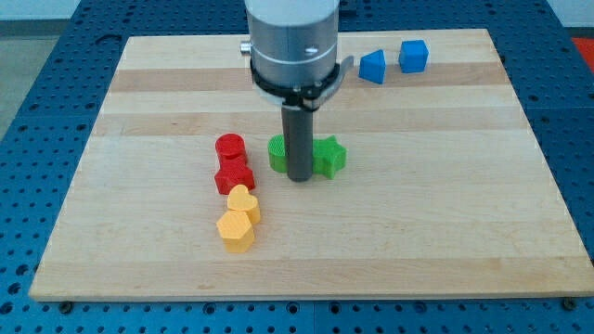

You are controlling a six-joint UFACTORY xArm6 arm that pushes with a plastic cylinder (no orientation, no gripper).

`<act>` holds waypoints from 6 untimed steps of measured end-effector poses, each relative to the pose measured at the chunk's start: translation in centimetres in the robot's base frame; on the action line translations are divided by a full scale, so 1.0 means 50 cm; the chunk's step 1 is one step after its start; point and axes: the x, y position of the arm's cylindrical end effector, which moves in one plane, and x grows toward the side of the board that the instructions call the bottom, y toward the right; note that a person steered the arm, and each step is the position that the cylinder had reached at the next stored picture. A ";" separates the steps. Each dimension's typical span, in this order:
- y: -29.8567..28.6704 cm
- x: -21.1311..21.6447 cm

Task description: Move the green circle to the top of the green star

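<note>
My rod comes straight down from the grey cylindrical arm head (293,42), whose upper part is cut off by the view's top edge, and the rod hides much of what matters here. My tip (301,178) rests on the wooden board (445,213) between the two green blocks, and the dark shaft covers the gap between them, so whether they touch each other cannot be told. The green circle (277,152) shows at the view's left of the rod; its rounded left edge is clear and only its right part is covered. The green star (330,156) sits just to the view's right of the rod, with its left points hidden behind the shaft. The tip appears to be touching or just beside both of them, though real contact cannot be confirmed. There are no fingers on this arm, only the plain rod, so nothing is gripped. Taking the green star as the landmark: the green circle lies level with it toward the view's left, not above it. Further to the star's left stands a red cylinder (229,147) with a second red block (234,174) touching it below. Below and left of the star sit a yellow heart (245,202) and a yellow hexagon-like block (236,230), pressed together. Well apart, up and right of the star, two blue blocks (372,66) (414,56) stand side by side near the board's top edge.
</note>
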 end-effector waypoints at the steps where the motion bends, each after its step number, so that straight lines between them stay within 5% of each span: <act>1: 0.000 -0.023; 3: -0.044 0.042; 6: -0.122 -0.078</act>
